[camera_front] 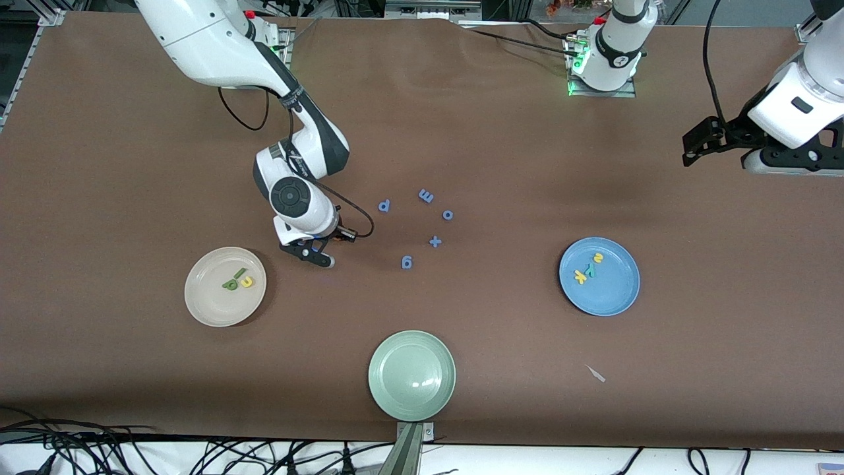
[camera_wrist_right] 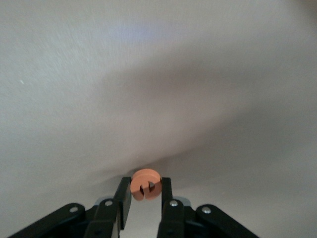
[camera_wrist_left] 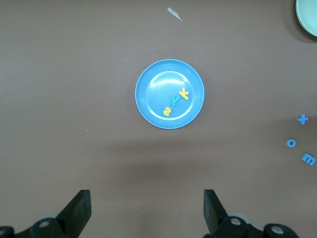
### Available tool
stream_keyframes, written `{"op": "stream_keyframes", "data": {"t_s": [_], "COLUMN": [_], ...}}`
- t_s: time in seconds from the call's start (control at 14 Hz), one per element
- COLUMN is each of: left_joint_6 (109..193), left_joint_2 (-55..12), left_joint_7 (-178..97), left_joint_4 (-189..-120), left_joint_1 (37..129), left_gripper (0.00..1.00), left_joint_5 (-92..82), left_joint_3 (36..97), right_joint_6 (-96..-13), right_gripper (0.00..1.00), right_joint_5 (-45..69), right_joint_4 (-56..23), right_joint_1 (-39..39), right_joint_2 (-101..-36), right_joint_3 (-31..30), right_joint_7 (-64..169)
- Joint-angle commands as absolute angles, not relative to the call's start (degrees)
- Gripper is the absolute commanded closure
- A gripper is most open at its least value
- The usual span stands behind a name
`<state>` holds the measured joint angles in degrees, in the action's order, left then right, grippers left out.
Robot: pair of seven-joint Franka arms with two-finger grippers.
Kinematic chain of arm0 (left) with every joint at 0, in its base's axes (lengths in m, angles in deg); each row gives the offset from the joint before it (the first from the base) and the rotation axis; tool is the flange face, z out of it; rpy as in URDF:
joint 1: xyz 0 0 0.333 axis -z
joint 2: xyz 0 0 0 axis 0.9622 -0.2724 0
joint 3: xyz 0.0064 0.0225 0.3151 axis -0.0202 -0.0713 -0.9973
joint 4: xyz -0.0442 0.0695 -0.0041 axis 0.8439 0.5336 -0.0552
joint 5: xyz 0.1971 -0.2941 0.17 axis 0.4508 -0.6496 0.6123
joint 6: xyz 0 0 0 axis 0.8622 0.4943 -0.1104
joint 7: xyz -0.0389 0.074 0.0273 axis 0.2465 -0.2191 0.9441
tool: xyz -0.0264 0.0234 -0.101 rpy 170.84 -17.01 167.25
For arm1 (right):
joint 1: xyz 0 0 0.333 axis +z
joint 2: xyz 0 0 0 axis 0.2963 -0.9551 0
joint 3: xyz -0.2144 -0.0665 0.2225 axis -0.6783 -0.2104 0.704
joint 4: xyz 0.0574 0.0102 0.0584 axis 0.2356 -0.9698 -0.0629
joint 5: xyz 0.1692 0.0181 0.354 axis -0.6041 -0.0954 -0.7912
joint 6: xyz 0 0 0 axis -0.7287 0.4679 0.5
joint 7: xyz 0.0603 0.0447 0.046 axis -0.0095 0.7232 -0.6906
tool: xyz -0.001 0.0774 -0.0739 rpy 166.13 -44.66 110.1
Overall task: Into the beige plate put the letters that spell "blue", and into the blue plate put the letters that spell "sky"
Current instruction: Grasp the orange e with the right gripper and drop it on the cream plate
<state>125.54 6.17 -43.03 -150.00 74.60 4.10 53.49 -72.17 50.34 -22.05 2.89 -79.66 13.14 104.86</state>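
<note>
The right end effector [camera_front: 322, 256] sits low at the brown desk [camera_front: 501, 132], just off the two o'clock edge of the beige plate [camera_front: 201, 303], its fingers clenched on the orange e [camera_wrist_right: 145, 185]. The right wrist view shows the foam letter pinched between the two black fingertips [camera_wrist_right: 124, 194].

Three of the "blue" letters already lie in the beige plate: the dark green b [camera_front: 229, 284], the green l [camera_front: 238, 273] and the yellow u [camera_front: 247, 282], clustered near the plate's centre and touching or nearly touching one another.

Toward the left arm's end of the desk, the blue plate [camera_front: 616, 297] holds the three "sky" letters: the yellow s [camera_front: 598, 257] at about twelve o'clock of the group, the teal y [camera_front: 590, 268] in the middle and the yellow k [camera_front: 580, 277] at about seven o'clock.

The left end effector [camera_front: 689, 156] waits raised over the desk's end, at roughly two o'clock from the blue plate, its fingers [camera_wrist_left: 79, 210] spread wide and released, grasping nothing; its wrist camera looks down on the blue plate.

Between the two plates, five all-blue foam pieces [camera_front: 426, 196] lie scattered, among them a plus sign [camera_front: 435, 241]. A pale green plate [camera_front: 395, 389] rests at the desk's edge nearest the front camera, at about six o'clock from the scatter. A small pale scrap [camera_front: 597, 374] lies at six o'clock from the blue plate.
</note>
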Motion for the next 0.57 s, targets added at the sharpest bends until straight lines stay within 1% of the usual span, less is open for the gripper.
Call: {"op": "stream_keyframes", "data": {"t_s": [0.0, 0.14, 0.36, 0.5], "left_joint_6": [126.3, 126.22, 126.3, 126.04], "left_joint_2": [7.33, 7.15, 4.96, 5.04], "left_joint_7": [-42.94, -42.85, -42.94, -43.55], "left_joint_4": [-151.08, -150.99, -147.92, -147.83], "left_joint_1": [75.6, 75.42, 75.16, 74.9], "left_gripper": [0.0, 0.0, 0.0, 0.0], "left_joint_5": [3.32, 3.32, 2.97, 2.97], "left_joint_3": [52.24, 52.32, 52.32, 52.24], "right_joint_6": [-66.87, -65.54, -65.45, -64.93], "right_gripper": [0.78, 0.78, 0.77, 0.76], "right_joint_5": [51.22, 51.31, 51.57, 51.57], "right_joint_4": [-22.07, -21.89, -21.89, -21.98], "right_joint_1": [-2.45, -4.74, -6.85, -7.39], "right_joint_2": [-75.32, -73.91, -72.85, -72.15], "right_joint_3": [13.08, 11.33, 8.17, 5.97], "right_joint_7": [92.85, 82.72, 71.29, 65.22]}}
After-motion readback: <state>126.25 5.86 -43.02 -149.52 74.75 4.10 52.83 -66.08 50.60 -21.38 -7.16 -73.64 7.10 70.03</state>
